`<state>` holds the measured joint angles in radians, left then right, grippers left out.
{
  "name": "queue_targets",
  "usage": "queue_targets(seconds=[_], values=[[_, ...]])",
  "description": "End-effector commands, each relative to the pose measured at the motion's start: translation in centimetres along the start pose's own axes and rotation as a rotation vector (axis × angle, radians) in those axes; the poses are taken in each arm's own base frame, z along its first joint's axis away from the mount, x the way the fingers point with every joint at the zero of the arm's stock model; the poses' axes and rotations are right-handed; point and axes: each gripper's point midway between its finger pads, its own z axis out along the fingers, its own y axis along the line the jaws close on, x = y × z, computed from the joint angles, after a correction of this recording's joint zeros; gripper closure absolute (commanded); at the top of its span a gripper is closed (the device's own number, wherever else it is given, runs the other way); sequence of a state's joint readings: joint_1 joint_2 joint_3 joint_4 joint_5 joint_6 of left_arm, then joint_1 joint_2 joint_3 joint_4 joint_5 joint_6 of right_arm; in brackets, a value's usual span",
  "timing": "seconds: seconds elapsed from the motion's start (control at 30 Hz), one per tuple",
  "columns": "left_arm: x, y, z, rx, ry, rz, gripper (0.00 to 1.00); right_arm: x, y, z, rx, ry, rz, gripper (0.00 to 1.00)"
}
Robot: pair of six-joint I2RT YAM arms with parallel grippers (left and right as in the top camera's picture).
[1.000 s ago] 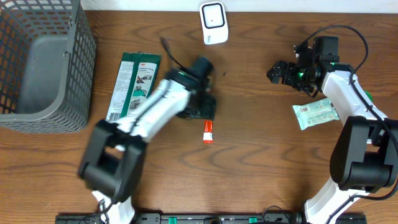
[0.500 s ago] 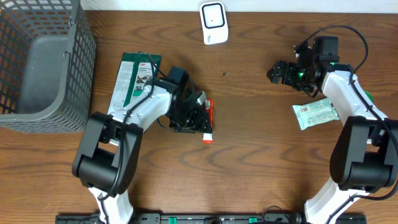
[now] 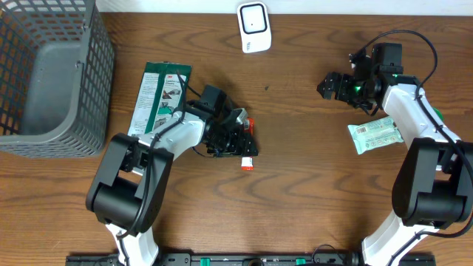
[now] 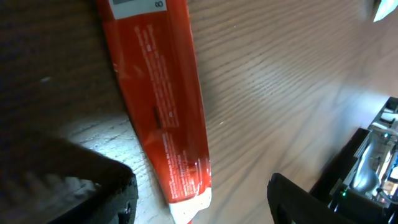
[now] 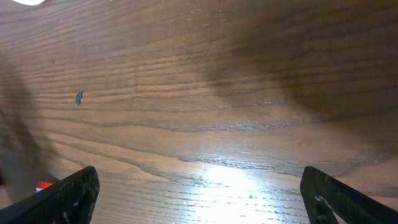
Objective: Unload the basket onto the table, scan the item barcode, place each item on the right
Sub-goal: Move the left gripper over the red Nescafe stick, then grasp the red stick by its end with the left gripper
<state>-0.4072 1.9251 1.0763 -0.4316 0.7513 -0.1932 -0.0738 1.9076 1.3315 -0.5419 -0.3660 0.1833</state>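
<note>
left gripper (image 3: 238, 139): jaws half open astride red tube (image 4: 165, 106), not clamped | right gripper (image 5: 199, 202): jaws wide, nothing between | green package (image 3: 157, 100) beside left arm

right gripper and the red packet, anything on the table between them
Only bare wooden table, apart from a tiny dark speck. The overhead view shows it between the right gripper and the red packet; the right wrist view agrees.
</note>
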Motion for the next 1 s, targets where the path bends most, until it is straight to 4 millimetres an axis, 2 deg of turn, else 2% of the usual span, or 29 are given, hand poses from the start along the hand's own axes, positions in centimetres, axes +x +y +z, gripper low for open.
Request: queue_targets(seconds=[0.0,0.23,0.53,0.7,0.83,0.87,0.9,0.97], values=[[2.0,3.0,1.4,-0.097,0.045,-0.088,0.34,-0.9,0.6,-0.9,-0.004,-0.03,-0.007,0.01],[3.4,3.4,2.4,-0.1,0.058,-0.119,0.39,-0.9,0.6,-0.9,-0.004,-0.029,-0.007,0.01],[3.3,4.5,3.7,-0.1,0.04,-0.226,0.4,-0.9,0.6,-0.9,-0.004,-0.029,-0.007,0.01],[3.5,5.6,4.8,-0.106,0.051,-0.296,0.55,-0.9,0.6,-0.9,-0.004,-0.029,-0.007,0.01],[2.8,5.5,4.8,-0.098,0.026,-0.289,0.64,-0.9,0.6,-0.9,-0.004,-0.03,-0.008,0.01],[2.7,5.6,4.8,-0.101,0.021,-0.3,0.73,-0.9,0.6,-0.9,-0.004,-0.029,-0.007,0.01],[2.6,5.7,4.8,-0.107,0.015,-0.312,0.77,-0.9,0.6,-0.9,-0.004,-0.03,-0.007,0.01],[2.5,6.1,4.8,-0.133,0.002,-0.332,0.79,-0.9,0.6,-0.9,-0.004,-0.03,-0.007,0.01]])
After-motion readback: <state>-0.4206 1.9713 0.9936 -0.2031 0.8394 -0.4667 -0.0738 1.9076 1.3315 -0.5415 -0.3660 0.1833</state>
